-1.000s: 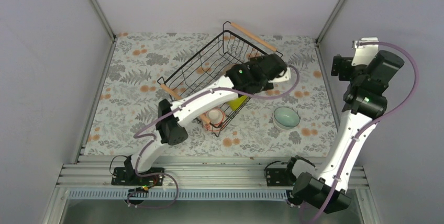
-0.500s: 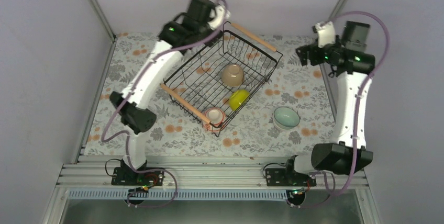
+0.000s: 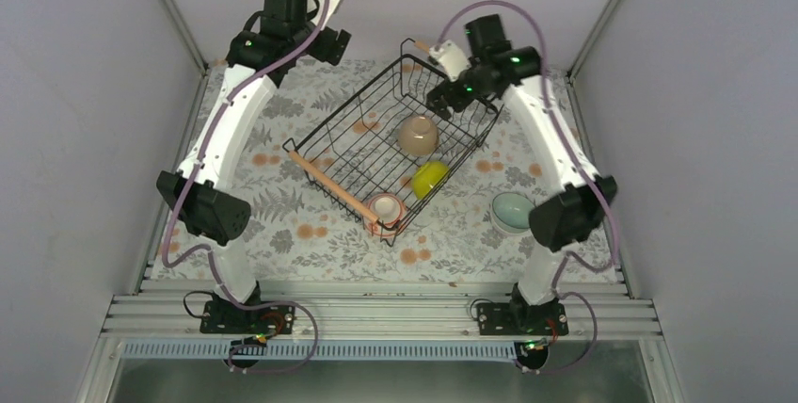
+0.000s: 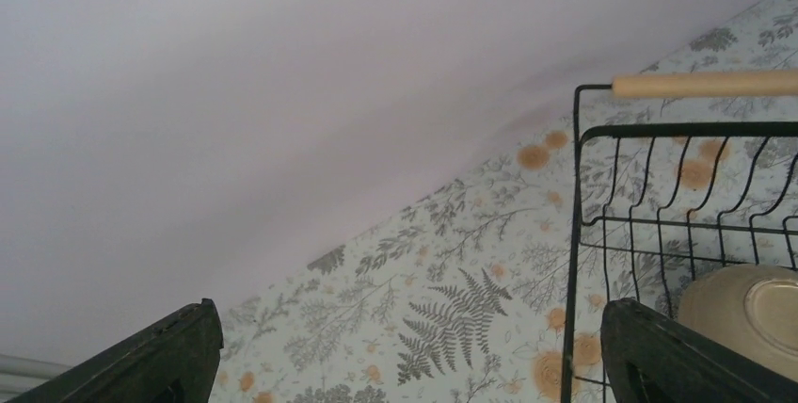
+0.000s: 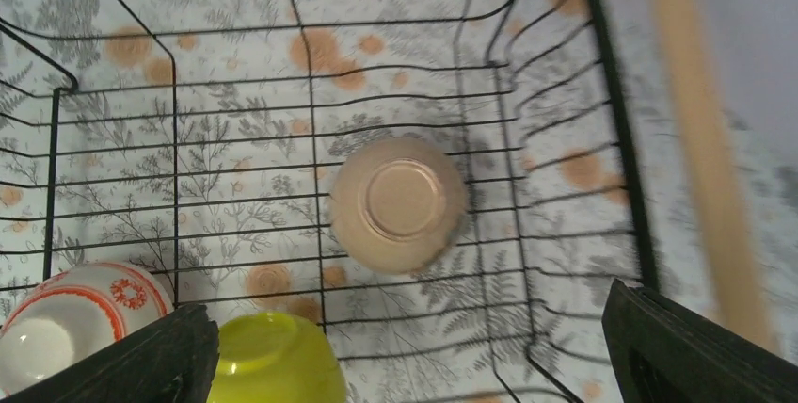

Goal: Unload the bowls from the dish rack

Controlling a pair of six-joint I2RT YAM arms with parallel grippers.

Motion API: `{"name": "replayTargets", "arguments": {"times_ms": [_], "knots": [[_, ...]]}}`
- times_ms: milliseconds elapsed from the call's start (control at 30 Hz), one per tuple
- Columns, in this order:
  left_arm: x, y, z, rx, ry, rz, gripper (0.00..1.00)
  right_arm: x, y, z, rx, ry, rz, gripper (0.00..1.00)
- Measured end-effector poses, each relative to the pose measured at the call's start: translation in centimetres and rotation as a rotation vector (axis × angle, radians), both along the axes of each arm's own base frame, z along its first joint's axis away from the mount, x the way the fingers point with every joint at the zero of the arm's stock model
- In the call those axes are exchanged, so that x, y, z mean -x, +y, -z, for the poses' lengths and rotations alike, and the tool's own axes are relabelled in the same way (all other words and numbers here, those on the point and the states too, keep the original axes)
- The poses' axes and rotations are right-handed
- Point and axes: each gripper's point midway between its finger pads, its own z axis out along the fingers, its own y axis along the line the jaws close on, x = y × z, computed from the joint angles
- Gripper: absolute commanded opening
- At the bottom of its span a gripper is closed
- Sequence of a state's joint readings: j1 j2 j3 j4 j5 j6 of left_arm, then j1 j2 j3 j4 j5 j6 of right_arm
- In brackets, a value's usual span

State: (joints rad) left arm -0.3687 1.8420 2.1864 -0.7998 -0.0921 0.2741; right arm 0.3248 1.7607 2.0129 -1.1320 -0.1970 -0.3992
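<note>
Jaws on both my arms are spread wide, nothing gripped.

Right jaws hang released over the far end of the dish rack [image 3: 334, 186], with the tan bowl [image 5: 398, 203] below them, upside down on the wires and apart from my fingers. Just beside it the yellow-green bowl [image 3: 429, 177] lies tipped on its side, and the red-patterned bowl [image 3: 384, 210] sits in the rack's near corner. The pale mint bowl [image 3: 513, 210] stands upright on the worktop [image 3: 282, 224] outside the rack, close to my right elbow. Left jaws, equally released, are raised beyond the rack's far left corner, facing the back wall.
</note>
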Motion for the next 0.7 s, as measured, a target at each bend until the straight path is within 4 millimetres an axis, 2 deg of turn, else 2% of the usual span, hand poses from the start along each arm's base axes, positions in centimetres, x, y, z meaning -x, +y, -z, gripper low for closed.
{"name": "replayTargets", "arguments": {"times_ms": [100, 167, 333, 467, 633, 700], "knots": [[-1.2, 1.4, 1.4, 0.019, 0.036, -0.014, 1.00, -1.6, 2.5, 4.1, 0.047, 0.084, -0.034, 1.00], [-1.8, 2.1, 2.1, 0.030, 0.054, -0.020, 1.00, -2.7, 3.3, 6.1, 0.065, 0.120, -0.038, 1.00], [-2.5, 3.3, 2.9, 0.046, 0.076, -0.027, 1.00, -4.6, 4.0, 8.5, 0.078, 0.155, -0.033, 0.98], [-2.7, 3.3, 3.0, 0.055, 0.075, -0.016, 1.00, -4.9, 4.7, 11.1, 0.099, 0.204, -0.045, 0.97], [-2.6, 3.0, 4.2, 0.057, 0.102, -0.001, 1.00, -4.4, 6.1, 15.7, 0.144, 0.301, -0.075, 0.98], [-2.6, 2.9, 4.3, 0.061, 0.107, 0.006, 1.00, -4.0, 6.5, 16.8, 0.159, 0.322, -0.086, 0.98]]}}
